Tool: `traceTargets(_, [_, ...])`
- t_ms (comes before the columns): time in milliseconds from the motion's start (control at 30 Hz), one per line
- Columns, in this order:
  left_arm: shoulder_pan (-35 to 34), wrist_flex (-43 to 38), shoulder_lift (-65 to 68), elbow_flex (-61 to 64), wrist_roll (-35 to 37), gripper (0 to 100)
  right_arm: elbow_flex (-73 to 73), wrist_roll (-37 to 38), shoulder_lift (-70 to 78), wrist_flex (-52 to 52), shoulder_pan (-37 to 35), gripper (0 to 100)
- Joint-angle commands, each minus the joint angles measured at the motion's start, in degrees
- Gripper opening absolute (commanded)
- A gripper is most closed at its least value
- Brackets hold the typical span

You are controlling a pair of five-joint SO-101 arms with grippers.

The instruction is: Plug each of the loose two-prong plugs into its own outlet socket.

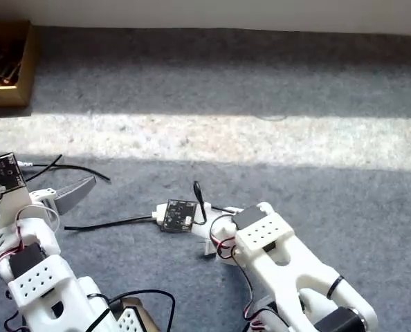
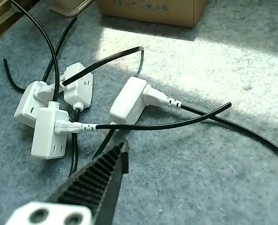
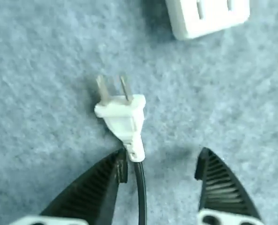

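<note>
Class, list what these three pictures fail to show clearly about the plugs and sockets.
Right wrist view: the socket block is cut by the edge.
High view: the right arm covers the carpet beneath it.
Left wrist view: the black cable runs off the edge, its far end unseen.

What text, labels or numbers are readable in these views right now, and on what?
Cardboard box: small green marks, too blurred to read.
Circuit board: print too small to read.
White plug and outlet socket: no markings visible.
Nothing is legible.
</note>
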Motion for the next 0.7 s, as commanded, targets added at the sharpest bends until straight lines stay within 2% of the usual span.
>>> traceTargets(0, [-0.8,-0.9,-0.5,-0.3,-0.2,67,-1.8,-0.8,-0.2,-0.6,-1.2,9.1])
traceTargets(333, [-2.7,-1.1,-0.6,-0.4,-0.2,67,1.0,-0.9,-0.2,0.7,-1.2,7.3])
traceTargets(567, [-2.6,-0.9,-0.6,-0.4,-0.2,67,4.9,-1.1,-0.2,-3.6,-1.5,7.4])
traceTargets(667, [-2.6,-0.9,-0.6,-0.4,-1.1,67,4.9,-1.4,-0.2,-3.6,-2.0,11.0])
